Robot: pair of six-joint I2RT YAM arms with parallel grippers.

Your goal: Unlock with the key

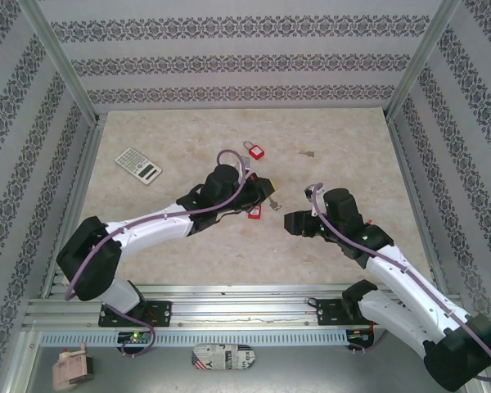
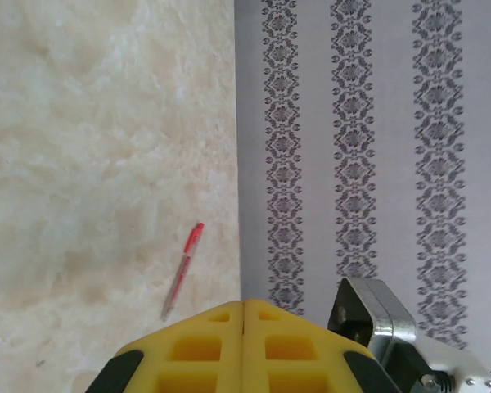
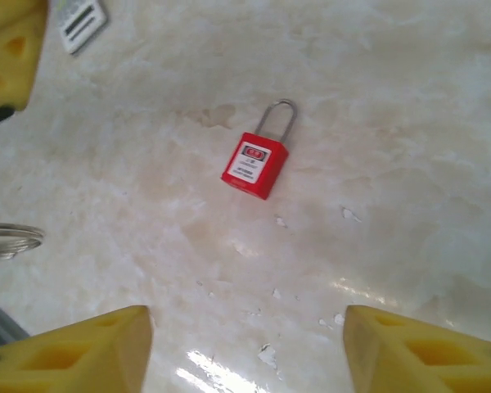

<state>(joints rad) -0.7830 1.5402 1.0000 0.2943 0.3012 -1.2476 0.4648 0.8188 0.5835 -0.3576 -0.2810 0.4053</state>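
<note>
A flat light-grey rectangular calculator [image 1: 137,164] lies on the beige marble-patterned table [image 1: 352,139], toward its far left corner. A slim red plastic pen [image 2: 182,270] lies near a table edge, just beside the grey ornament-striped wall [image 2: 352,123]

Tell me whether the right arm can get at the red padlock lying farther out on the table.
Probably yes. The right gripper is open, and the red padlock lies flat on bare table straight ahead of its fingers, with nothing in between.
</note>
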